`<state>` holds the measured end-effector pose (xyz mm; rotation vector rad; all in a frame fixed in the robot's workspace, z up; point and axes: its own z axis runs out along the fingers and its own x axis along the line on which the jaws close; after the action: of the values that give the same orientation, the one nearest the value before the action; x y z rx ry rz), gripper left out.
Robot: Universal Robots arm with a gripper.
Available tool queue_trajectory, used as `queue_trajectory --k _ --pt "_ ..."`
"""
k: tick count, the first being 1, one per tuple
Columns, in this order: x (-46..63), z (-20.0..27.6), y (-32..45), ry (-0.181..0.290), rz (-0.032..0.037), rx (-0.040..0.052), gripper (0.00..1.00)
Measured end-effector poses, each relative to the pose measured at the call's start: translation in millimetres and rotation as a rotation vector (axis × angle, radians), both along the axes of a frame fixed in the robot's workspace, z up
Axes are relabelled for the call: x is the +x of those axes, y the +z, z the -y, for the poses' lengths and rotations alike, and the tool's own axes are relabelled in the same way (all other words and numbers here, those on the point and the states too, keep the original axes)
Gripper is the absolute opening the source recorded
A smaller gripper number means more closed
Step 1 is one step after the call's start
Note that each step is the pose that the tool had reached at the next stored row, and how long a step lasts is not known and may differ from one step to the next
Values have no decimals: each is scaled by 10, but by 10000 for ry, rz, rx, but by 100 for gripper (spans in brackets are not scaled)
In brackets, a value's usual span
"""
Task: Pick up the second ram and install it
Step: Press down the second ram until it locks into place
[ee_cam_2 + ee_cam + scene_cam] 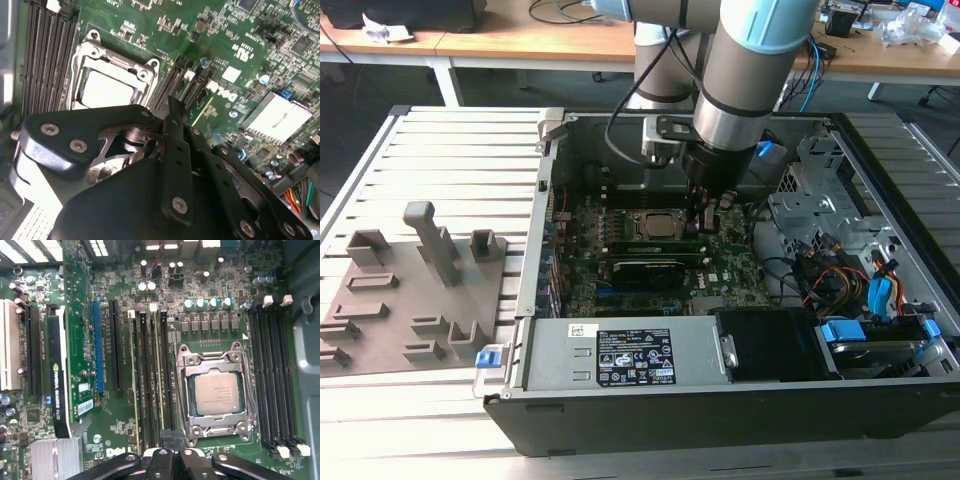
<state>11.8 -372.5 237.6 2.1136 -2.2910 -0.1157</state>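
Motherboard point(210, 325), second ram point(157, 375) slotted — under claw point(170, 437)

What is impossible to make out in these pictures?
- Gripper tips: in the second wrist view its own black body covers them; it isn't holding the memory stick.
- Memory slots beside the processor: first wrist view cuts their near ends off behind the gripper.

Workbench: you see a ribbed aluminium-profile table point(440, 150) running across the exterior view.
Desks: you have pale wooden desks point(520, 40) along the back, on white legs point(448, 82).
Floor: dark grey point(360, 95) beneath them.
Light: even and bright.
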Motion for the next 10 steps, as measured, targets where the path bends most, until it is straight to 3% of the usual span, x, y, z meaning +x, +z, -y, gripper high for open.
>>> queue_trajectory --k 3,5,10 --pt "-154 1 2 -1 68 -4 11" --pt "-370 1 1 0 135 -2 11" --pt "-574 1 -4 0 171 -2 11"
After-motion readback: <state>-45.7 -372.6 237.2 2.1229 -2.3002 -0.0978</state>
